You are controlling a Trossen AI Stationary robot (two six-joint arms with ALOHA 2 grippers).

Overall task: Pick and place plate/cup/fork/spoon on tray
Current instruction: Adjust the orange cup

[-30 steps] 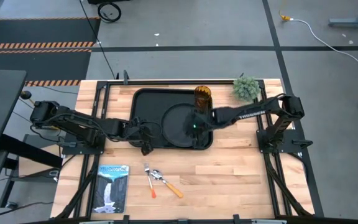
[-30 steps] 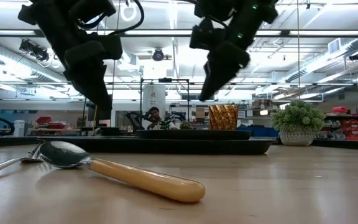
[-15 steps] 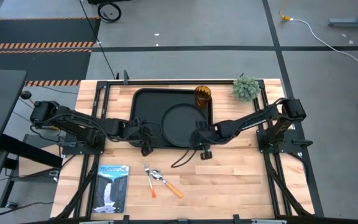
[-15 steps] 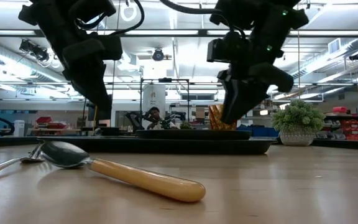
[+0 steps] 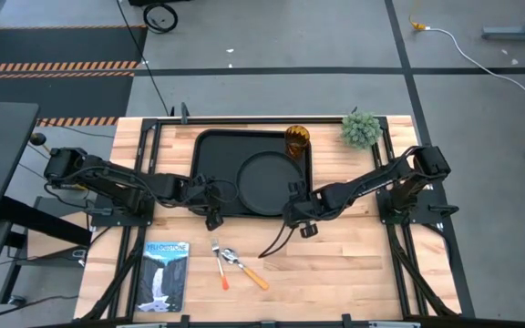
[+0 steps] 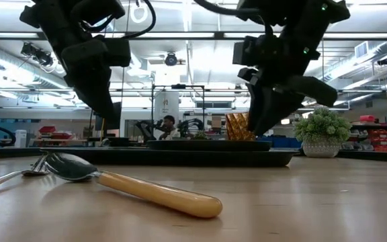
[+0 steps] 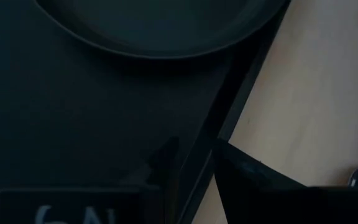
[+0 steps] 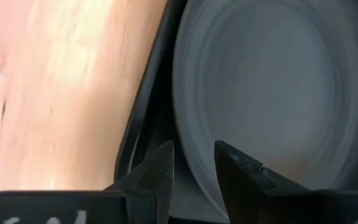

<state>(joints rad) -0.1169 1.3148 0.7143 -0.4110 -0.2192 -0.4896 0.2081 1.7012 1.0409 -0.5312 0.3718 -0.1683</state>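
Observation:
The black tray lies at the table's far middle. The round black plate rests flat on it, and the amber cup stands upright in its far right corner. The fork and the spoon lie side by side on the wood near the front edge. My left gripper hangs open above the tray's near left rim, one finger over the tray and one over the wood. My right gripper hangs open above the tray's near right corner, beside the plate's rim. Neither holds anything.
A booklet lies at the near left. A small potted plant stands at the far right corner. A loose cable droops from my right arm onto the wood. Bare wood stretches across the near right.
My right gripper has moved off the plate toward the table's near edge and sunk a little, rolling its wrist. It now stands over the tray's near right corner. The plate stays flat on the tray. My left arm has kept still.

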